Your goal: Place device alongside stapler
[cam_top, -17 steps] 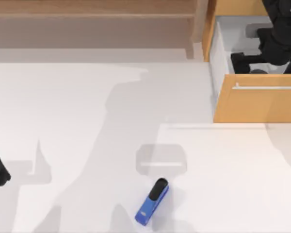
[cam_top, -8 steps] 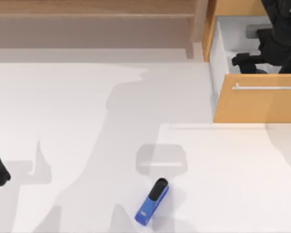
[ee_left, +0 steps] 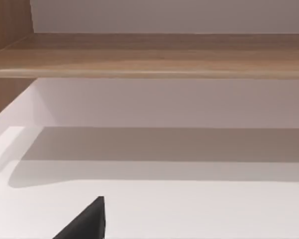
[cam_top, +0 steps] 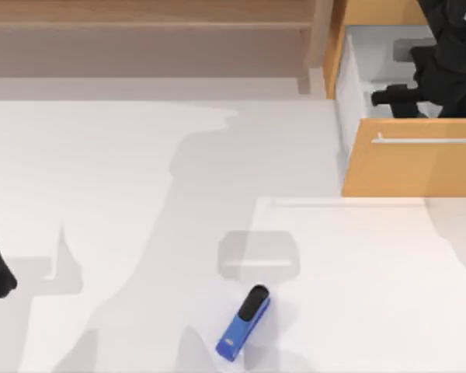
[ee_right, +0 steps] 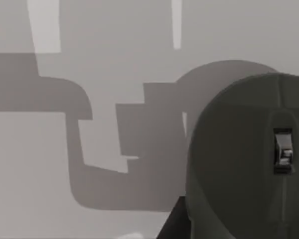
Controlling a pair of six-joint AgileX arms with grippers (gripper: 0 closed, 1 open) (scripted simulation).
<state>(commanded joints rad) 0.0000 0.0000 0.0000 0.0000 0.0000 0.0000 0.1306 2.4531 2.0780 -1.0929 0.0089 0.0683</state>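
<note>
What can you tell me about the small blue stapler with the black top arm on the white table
The small blue stapler with the black rounded top arm lies flat on the white table, near the front edge, a little right of the middle. Its long body runs diagonally, the black rounded end pointing up and to the right, the blue end down and to the left, with a tiny pale mark there. It looks like smooth plastic. Nothing touches it but the table.

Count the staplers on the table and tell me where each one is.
1. The stapler lies on the white table near the front edge, a little right of centre, angled diagonally. Another could be hidden inside the open drawer at the back right, where the right arm reaches.
</note>
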